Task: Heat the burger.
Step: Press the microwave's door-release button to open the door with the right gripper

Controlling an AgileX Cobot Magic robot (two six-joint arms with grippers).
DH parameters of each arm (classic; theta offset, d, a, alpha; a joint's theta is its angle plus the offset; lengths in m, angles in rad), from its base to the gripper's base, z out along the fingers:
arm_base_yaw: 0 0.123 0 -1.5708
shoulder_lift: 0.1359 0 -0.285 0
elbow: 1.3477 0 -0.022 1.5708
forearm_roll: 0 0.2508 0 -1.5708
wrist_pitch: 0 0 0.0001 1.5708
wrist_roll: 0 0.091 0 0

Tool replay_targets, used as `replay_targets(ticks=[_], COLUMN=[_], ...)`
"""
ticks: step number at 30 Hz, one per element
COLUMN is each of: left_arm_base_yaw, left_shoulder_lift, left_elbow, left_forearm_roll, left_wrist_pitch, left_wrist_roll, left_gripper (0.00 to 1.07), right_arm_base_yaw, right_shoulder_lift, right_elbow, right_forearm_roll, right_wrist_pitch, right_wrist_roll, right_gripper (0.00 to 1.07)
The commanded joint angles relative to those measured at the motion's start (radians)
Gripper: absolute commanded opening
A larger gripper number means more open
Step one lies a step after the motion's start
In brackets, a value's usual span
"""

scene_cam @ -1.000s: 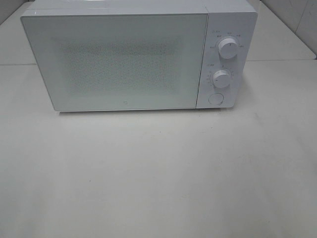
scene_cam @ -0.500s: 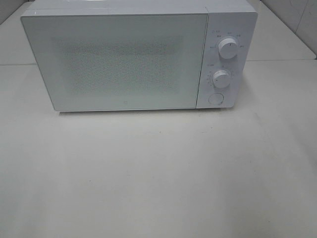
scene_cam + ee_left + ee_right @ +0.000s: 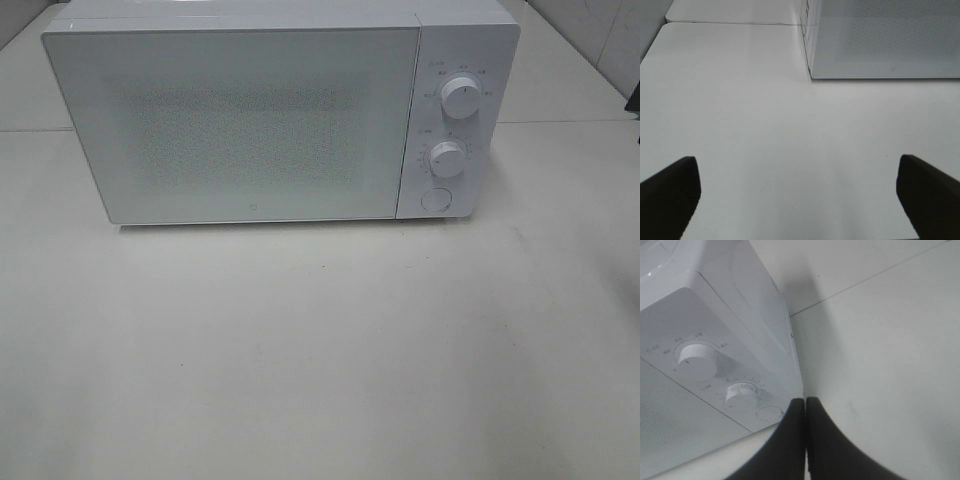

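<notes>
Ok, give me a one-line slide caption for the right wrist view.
Shut right gripper hovering by the round button on the white microwave.

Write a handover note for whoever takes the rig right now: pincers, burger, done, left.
Left pincer: open, empty, over the bare table, facing the microwave.
Right pincer: shut on nothing, close to the round button on the control panel.
Burger: in no view. The door is closed and its window shows nothing, so I cannot tell if it is inside.
Done: nothing I can confirm.
Left: find the burger, get it inside, then set the upper knob and lower knob.
</notes>
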Motion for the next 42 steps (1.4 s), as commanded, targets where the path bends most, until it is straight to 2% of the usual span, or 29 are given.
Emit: replay_targets(ticks=[1,5,6,7,9,10,11,13,20,22,25,27,28,30,33,38,42], left_arm_base_yaw=[0.002,0.002,0.002,0.002,0.002,0.002,0.002,0.002,0.002,0.002,0.002,0.002,0.002,0.002,0.002,0.002,0.002], left_shoulder_lift=[-0.018,-0.018,-0.018,-0.018,-0.018,-0.018,-0.018,-0.018,-0.018,-0.018,-0.018,-0.018,-0.018,-0.018,-0.018,-0.018,-0.018], left_elbow=[0.001,0.001,0.001,0.001,0.001,0.001,0.001,0.001,0.001,0.001,0.001,0.001,0.001,0.001,0.001,0.001,0.001], left_forearm_roll=[-0.009,-0.009,-0.009,-0.009,-0.009,-0.009,-0.009,-0.009,-0.009,-0.009,-0.009,-0.009,-0.009,-0.009,-0.009,-0.009,-0.009], left_wrist_pitch=[0.001,0.001,0.001,0.001,0.001,0.001,0.001,0.001,0.001,0.001,0.001,0.001,0.001,0.001,0.001,0.001,0.001], left_wrist_roll=[0.0,0.0,0.0,0.0,0.0,0.0,0.0,0.0,0.0,0.0,0.0,0.0,0.0,0.0,0.0,0.0,0.0], left_gripper=[1.0,1.0,1.0,1.0,1.0,1.0,1.0,1.0,1.0,1.0,1.0,1.0,1.0,1.0,1.0,1.0,1.0], right_arm_base_yaw=[-0.001,-0.001,-0.001,-0.001,-0.001,-0.001,-0.001,-0.001,-0.001,0.035,0.055,0.139,0.139,0.243,0.266,0.376,0.394], right_shoulder_lift=[0.033,0.102,0.102,0.129,0.146,0.177,0.177,0.233,0.355,0.435,0.448,0.496,0.496,0.564,0.582,0.676,0.708], right_elbow=[0.034,0.11,0.11,0.131,0.139,0.151,0.151,0.161,0.161,0.161,0.161,0.159,0.159,0.159,0.158,0.1,0.06], right_forearm_roll=[-0.007,-0.037,-0.037,-0.085,-0.109,-0.147,-0.147,-0.19,-0.205,-0.144,-0.102,0.02,0.02,0.164,0.195,0.297,0.301], right_wrist_pitch=[-0.118,-0.269,-0.269,-0.32,-0.346,-0.387,-0.387,-0.459,-0.588,-0.621,-0.621,-0.645,-0.645,-0.718,-0.736,-0.75,-0.75], right_wrist_roll=[0.118,0.382,0.382,0.505,0.573,0.699,0.699,0.86,1.023,1.056,1.055,1.046,1.046,1.043,1.043,1.044,1.043], right_gripper=[0.0,0.0,0.0,0.0,0.0,0.0,0.0,0.0,0.0,0.0,0.0,0.0,0.0,0.0,0.0,0.0,0.0])
